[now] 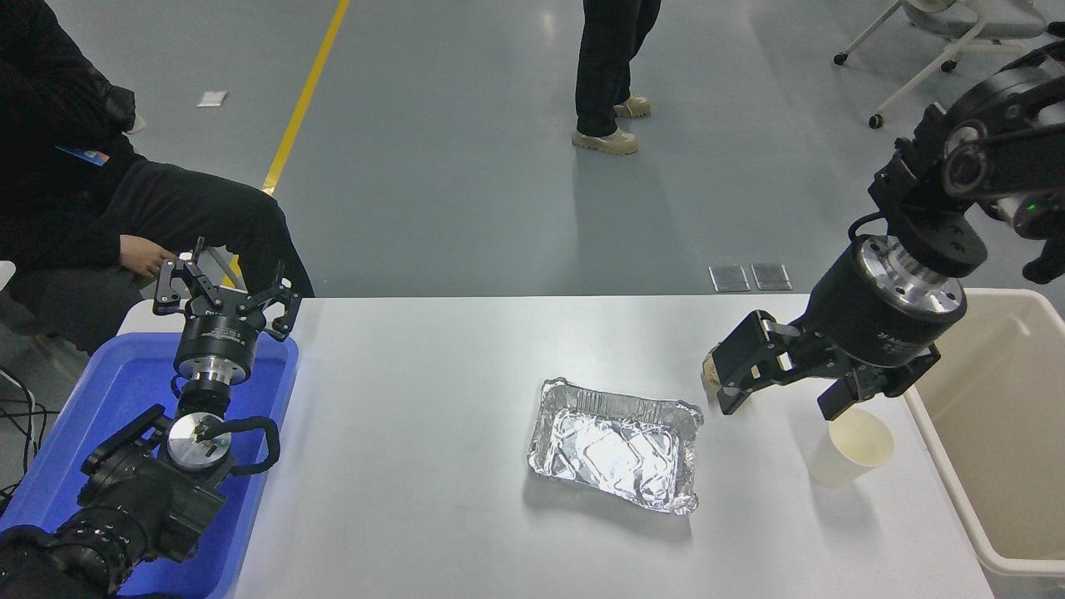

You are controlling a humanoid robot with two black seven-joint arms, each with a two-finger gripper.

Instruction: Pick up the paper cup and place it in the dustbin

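The small white tapered paper cup [849, 453] with a cream inside stands upright on the white surface [433, 466], near its right edge, open mouth facing up. Just to its right, off the edge of the surface, sits the large rectangular beige plastic dustbin [994, 433] with a thick rounded rim. The right black end effector [786, 398] hangs above and to the left of the cup, its fingers spread apart with nothing between them; one fingertip [834, 403] overlaps the cup's far rim in this view, though whether it touches cannot be told. The other finger [732, 374] covers most of a crumpled brown paper ball [709, 372], of which only a sliver shows. To the cup's left lies a silver rectangular foil tray [616, 445], clearly apart from it. At the lower left, the left black end effector [225, 293] is parked above a blue plastic tray [108, 391], its fingers spread wide. A seated person [100, 208] in dark clothes is at the far left, and another person's legs [607, 75] stand on the grey floor beyond.
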